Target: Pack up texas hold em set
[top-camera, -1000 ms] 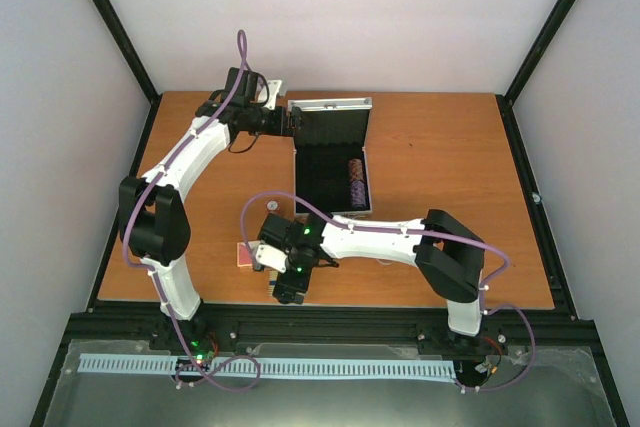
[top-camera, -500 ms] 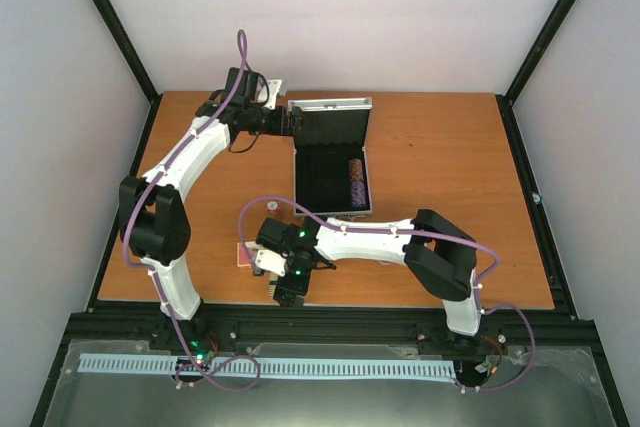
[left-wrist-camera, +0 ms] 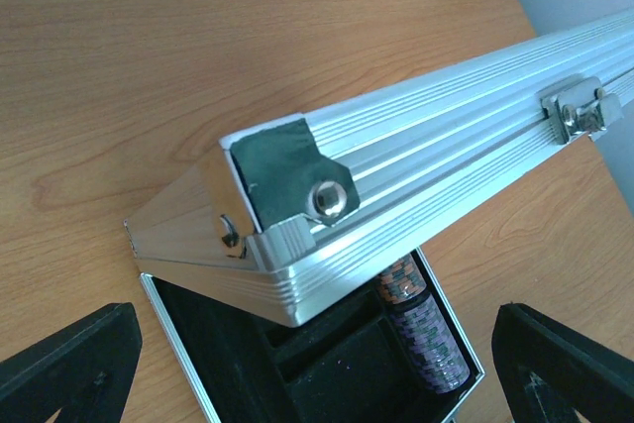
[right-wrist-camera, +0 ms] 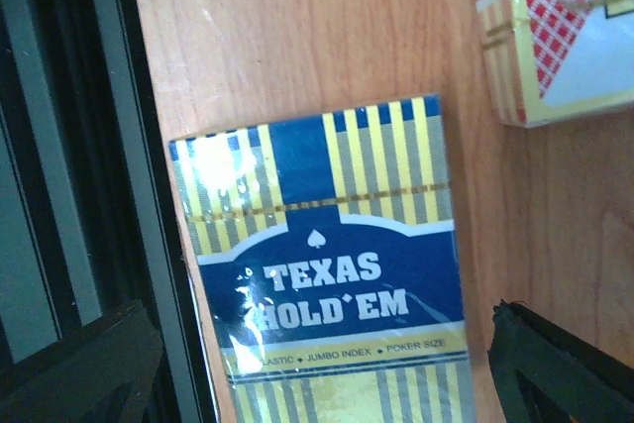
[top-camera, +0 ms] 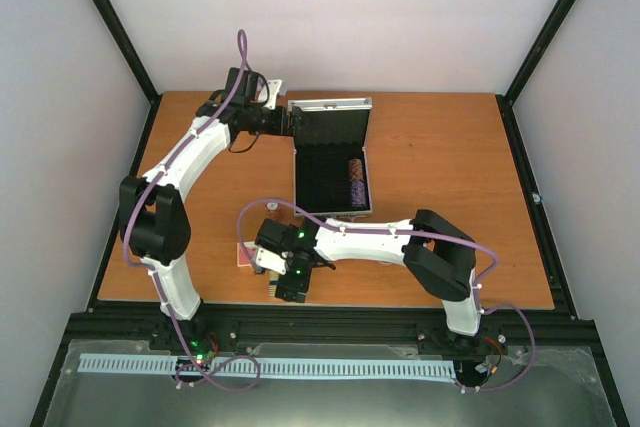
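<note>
From above, the silver aluminium case (top-camera: 297, 182) lies open at the far middle of the orange wood-grain bench (top-camera: 450, 197). Its lid (top-camera: 335, 127) stands up at the far side. Two chip stacks lie end to end in the black-lined tray, towards the right. The left gripper (top-camera: 291, 123) sits at the lid's left edge. The right gripper (top-camera: 287, 290) hangs low by the bench's near edge, just right of a red deck (top-camera: 243, 257).

The left wrist view shows the lid's ribbed, brushed-metal corner with a dark patch and a round rivet (left-wrist-camera: 327, 200), and a shiny latch (left-wrist-camera: 580, 111) further along. The gripper is wide, its black fingers (left-wrist-camera: 69, 369) well apart and clear of the lid. The chips below look purple and brown with pale edge marks.

The right wrist view looks down on a blue deck (right-wrist-camera: 327, 264) in glossy wrap, with yellow and grey stripes and a small spade. It reads "TEXAS HOLD'EM", and below that "PLASTIC · JUMBO INDEX · POKER SIZE". It lies flat beside the black frame rail (right-wrist-camera: 89, 146). This gripper is also wide, one finger on either side of the deck, neither touching it.
</note>
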`<state>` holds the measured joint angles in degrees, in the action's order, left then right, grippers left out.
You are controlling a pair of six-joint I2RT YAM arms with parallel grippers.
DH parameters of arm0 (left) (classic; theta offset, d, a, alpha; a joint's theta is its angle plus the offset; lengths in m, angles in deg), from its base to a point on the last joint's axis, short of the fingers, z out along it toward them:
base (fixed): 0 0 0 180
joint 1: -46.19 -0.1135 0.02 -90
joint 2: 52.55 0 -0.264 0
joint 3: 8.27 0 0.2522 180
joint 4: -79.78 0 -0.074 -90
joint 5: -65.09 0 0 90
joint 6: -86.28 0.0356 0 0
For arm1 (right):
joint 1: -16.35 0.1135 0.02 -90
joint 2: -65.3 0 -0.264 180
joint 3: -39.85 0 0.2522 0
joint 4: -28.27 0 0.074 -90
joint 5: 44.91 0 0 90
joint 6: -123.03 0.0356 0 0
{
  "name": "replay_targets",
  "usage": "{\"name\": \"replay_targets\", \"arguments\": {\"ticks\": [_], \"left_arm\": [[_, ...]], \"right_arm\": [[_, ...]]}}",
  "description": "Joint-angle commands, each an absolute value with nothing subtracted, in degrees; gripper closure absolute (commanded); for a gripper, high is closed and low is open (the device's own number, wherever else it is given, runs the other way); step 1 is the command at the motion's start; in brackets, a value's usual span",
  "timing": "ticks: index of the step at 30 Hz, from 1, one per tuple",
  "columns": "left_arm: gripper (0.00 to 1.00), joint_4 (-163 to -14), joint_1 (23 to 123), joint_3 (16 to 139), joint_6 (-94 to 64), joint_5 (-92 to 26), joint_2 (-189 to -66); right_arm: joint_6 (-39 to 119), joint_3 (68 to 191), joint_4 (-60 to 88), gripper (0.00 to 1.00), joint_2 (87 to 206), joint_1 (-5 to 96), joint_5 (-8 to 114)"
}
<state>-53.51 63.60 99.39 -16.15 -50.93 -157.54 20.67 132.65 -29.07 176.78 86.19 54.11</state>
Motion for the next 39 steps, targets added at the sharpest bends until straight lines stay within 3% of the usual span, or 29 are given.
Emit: {"name": "replay_targets", "arguments": {"ticks": [1, 10, 23, 33, 37, 39], "left_arm": [[0.00, -54.6, 63.9, 100.9, -16.7, -51.5, -158.7], [0.00, -54.4, 63.9, 100.8, -16.5, -51.3, -159.0], [0.00, -54.3, 64.0, 101.4, -16.7, -51.2, -159.7], [0.00, -54.3, 63.9, 101.5, -16.6, -51.0, -159.7], [0.00, -54.0, 63.9, 102.0, -16.6, -50.5, -159.8], [0.00, -53.8, 64.0, 102.3, -16.7, -50.4, -159.9]], "right_arm": [[18.8, 134.7, -31.1, 0.07, 175.9, 86.5, 50.3], [16.8, 134.1, -30.2, 0.00, 178.7, 86.5, 52.1], [16.2, 133.5, -28.9, 0.05, 180.5, 86.4, 53.7], [16.5, 134.4, -29.7, 0.25, 180.1, 86.3, 52.1], [16.8, 135.9, -30.9, 0.50, 179.6, 86.3, 51.2], [16.9, 136.5, -31.3, 0.56, 178.9, 86.3, 50.7]]}}
